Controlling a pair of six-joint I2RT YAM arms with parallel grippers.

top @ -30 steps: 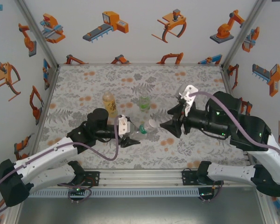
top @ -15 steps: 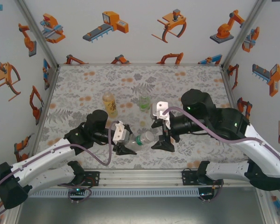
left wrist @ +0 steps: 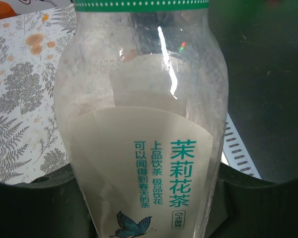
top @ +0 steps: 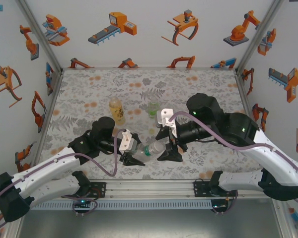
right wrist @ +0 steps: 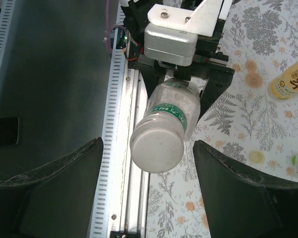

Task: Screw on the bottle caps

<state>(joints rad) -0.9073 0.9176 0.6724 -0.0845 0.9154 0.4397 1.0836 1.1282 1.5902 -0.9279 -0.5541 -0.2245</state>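
Three bottles share a grey, leaf-patterned tabletop (top: 89, 94) dotted with orange blossoms. It is enclosed by white walls (top: 149, 49) carrying orange robot-arm stickers, and a slotted metal rail (top: 149, 189) runs along the near edge.

The clear bottle (top: 150, 150) is raised off the surface near the front centre, roughly horizontal between the two arms. The left end effector (top: 135, 152) is clamped around its lower body. The left wrist view shows a cream label with green Chinese lettering, a blue butterfly and a dotted green band near the top. The interior looks empty.

A white cap (right wrist: 157, 148) sits on the mouth, facing the right end effector (top: 166, 145). That end effector's jaws stand apart, one on each side of the cap, with a gap visible on both sides.

The amber bottle (top: 116, 110) stands upright behind the left arm and holds yellow liquid. The green bottle (top: 153, 109) stands upright to its right, apart from it; its contents cannot be told.
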